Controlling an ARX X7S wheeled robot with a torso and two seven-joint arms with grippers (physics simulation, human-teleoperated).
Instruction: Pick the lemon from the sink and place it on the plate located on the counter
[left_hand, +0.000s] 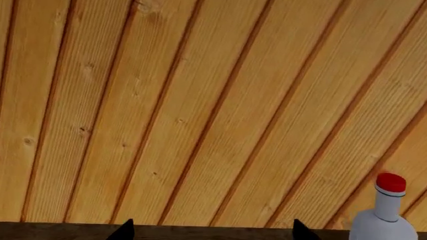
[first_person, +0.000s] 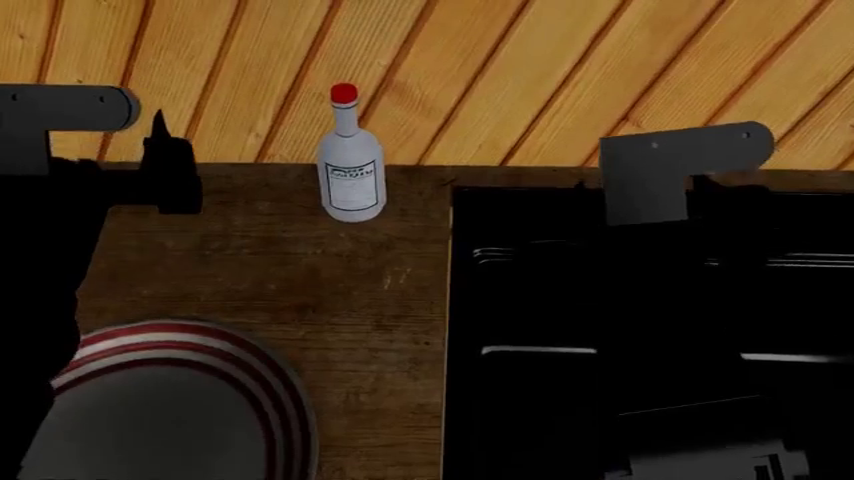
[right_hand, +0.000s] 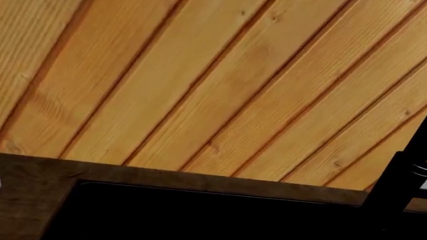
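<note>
Nearest the head camera, the plate (first_person: 200, 400) fills the lower left of that view, grey with red and white rim stripes, lying flat on the counter (first_person: 334, 290).

Largest of all is the slatted wood wall (first_person: 534, 70), running behind everything in all three views. Next comes the counter, dark brown, spreading from the wall to the front. Set into its right half is the sink (first_person: 641, 330), a glossy black basin with thin pale edge lines; its inside is too dark to make out. The lemon cannot be seen in any view, so I cannot tell where it lies.

Both arms reach forward. The left gripper (left_hand: 212, 231) hangs above the counter's back left part; in its wrist view two dark fingertips (left_hand: 123, 231) stand well apart with nothing between them. The right gripper's fingers do not show, so I cannot tell how they stand; its arm is over the sink.

Smallest is a white bottle (first_person: 351, 170) with a red cap, upright near the wall, just left of the sink.
</note>
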